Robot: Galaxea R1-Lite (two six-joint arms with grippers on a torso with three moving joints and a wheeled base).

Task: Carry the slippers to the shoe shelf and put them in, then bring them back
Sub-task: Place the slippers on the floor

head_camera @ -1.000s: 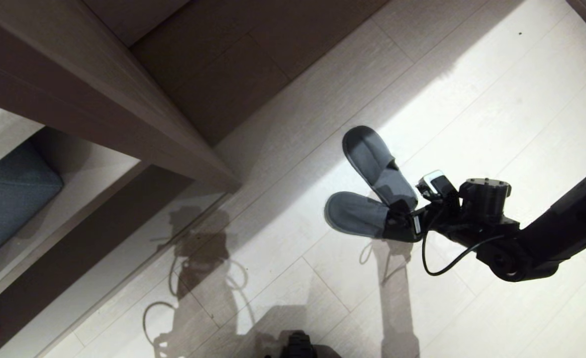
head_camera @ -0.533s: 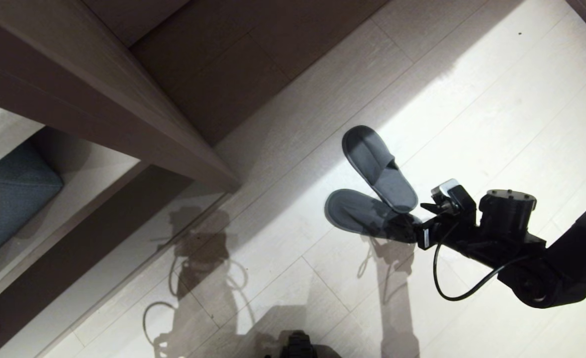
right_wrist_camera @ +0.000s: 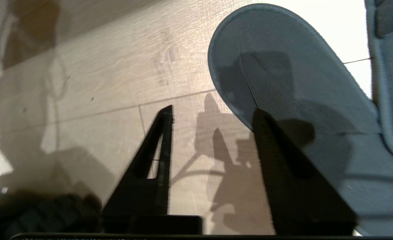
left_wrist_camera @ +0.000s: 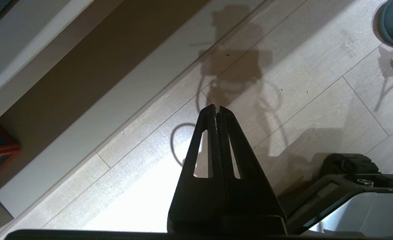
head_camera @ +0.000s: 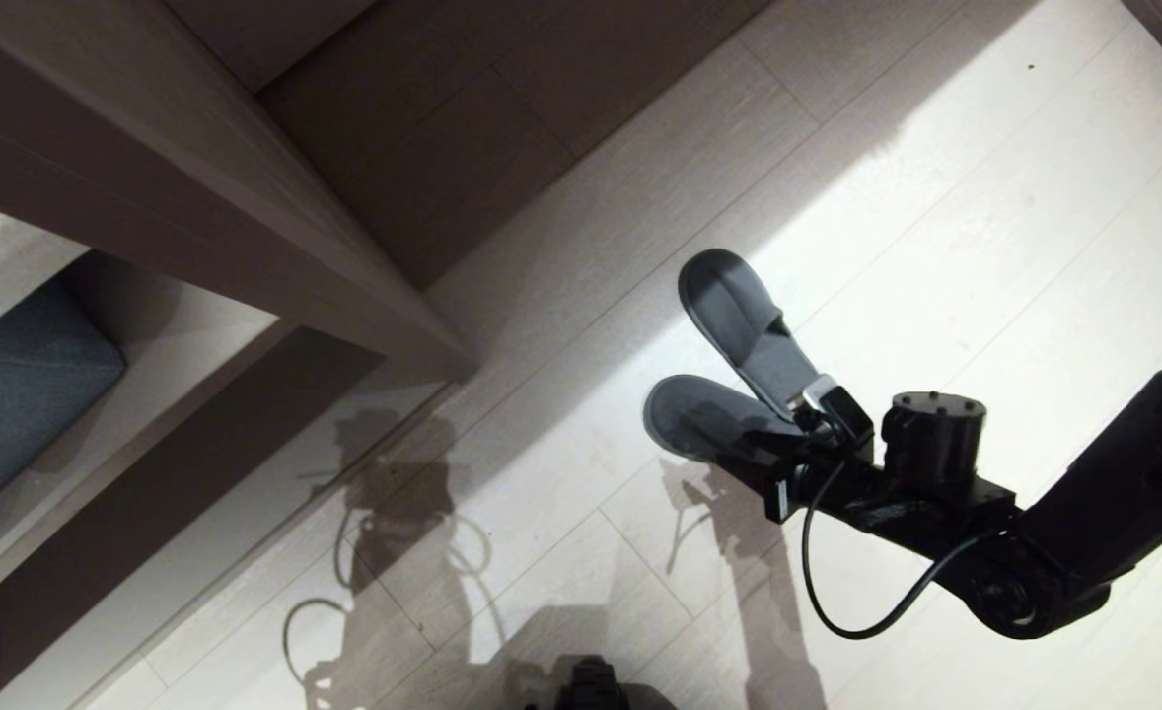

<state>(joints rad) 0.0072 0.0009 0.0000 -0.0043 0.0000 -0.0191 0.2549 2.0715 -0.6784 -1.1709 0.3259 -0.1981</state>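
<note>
Floor (head_camera: 936, 197) of pale wood planks fills most of the head view, bright with light. A long brown bench (head_camera: 196, 187) crosses the top left corner. The slippers (head_camera: 739, 325) lie on the floor in the light, well apart from the bench, their heel ends close and their toes spread like a V. The right gripper (right_wrist_camera: 213, 116) is low at the toe ends. Its jaws are partly open, one over the near slipper (right_wrist_camera: 283, 83) and one over bare floor, holding nothing. The left gripper (left_wrist_camera: 216, 110) hangs above the floor, jaws pressed together and empty.
</note>
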